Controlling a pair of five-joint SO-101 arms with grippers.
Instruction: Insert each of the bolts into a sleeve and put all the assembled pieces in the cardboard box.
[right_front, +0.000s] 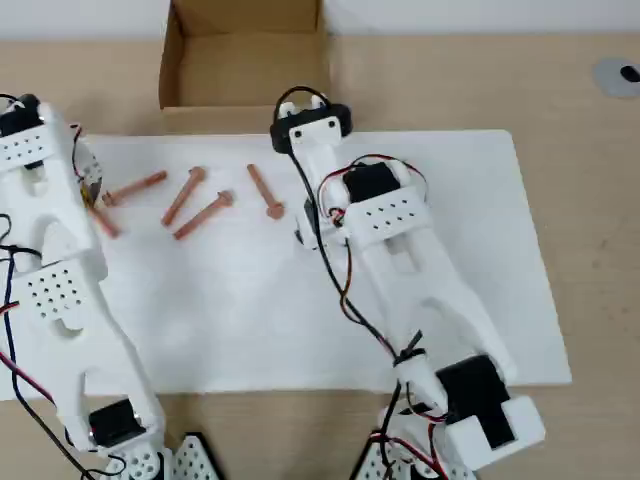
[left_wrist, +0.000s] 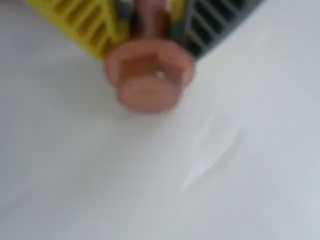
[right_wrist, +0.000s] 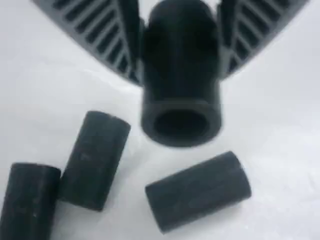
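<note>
Left gripper (left_wrist: 150, 15): clamped on bolt (left_wrist: 149, 75).
Right gripper (right_wrist: 180, 35): clamped on sleeve (right_wrist: 181, 100).
Cardboard box (right_front: 170, 65): beyond mat (right_front: 300, 330), bare floor showing.
Loose bolts (right_front: 203, 215): four on mat.
Loose sleeves (right_wrist: 199, 191): three lying on mat.

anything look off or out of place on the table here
Nothing stands out. The left gripper is shut on a bolt and the right gripper on a sleeve. The loose bolts and spare sleeves lie flat on the white mat, with no visible damage.
</note>
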